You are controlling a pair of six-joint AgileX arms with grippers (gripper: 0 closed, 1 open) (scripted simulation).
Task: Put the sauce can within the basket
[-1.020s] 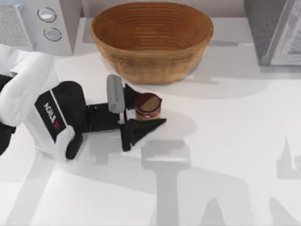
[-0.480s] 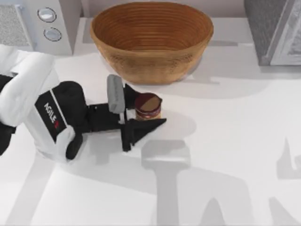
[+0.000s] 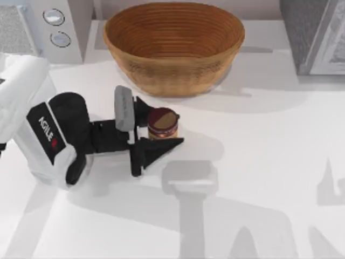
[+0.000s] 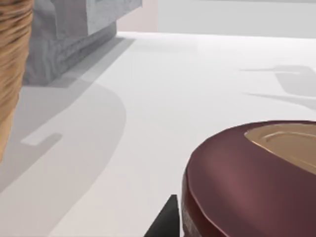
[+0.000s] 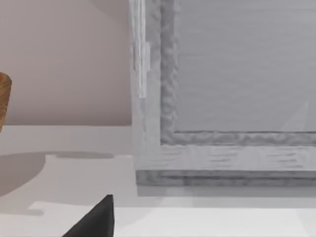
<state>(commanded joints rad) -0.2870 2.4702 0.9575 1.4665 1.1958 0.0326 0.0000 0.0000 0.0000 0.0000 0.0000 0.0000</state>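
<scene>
Sauce can (image 3: 163, 123) stood upright between the two dark fingers of the left hand (image 3: 160, 124), on the white counter (image 3: 259, 162) just in front of the basket (image 3: 173, 46). The fingers looked clamped on its sides, one behind it toward the basket and one in front; from where I stood I could not be sure whether its base was touching the counter or slightly clear of it. In the left wrist view the can's maroon top (image 4: 252, 177) sat right under the camera, with the wicker wall at the edge.

The step in hand, I judged, was the lift and carry. To do it well, the grip needed to stay firm and level so the can kept upright, and the rise had to come first: the basket's near rim stood well above the can's top, so a sideways move too early would knock the can or fingers against the wicker. Once above the rim, a short reach over the ribbed middle, a gentle descent, and only then a release would serve.

The right hand (image 5: 94, 219) sat parked near a grey appliance (image 5: 222, 94); I could not tell how its fingers stood.
</scene>
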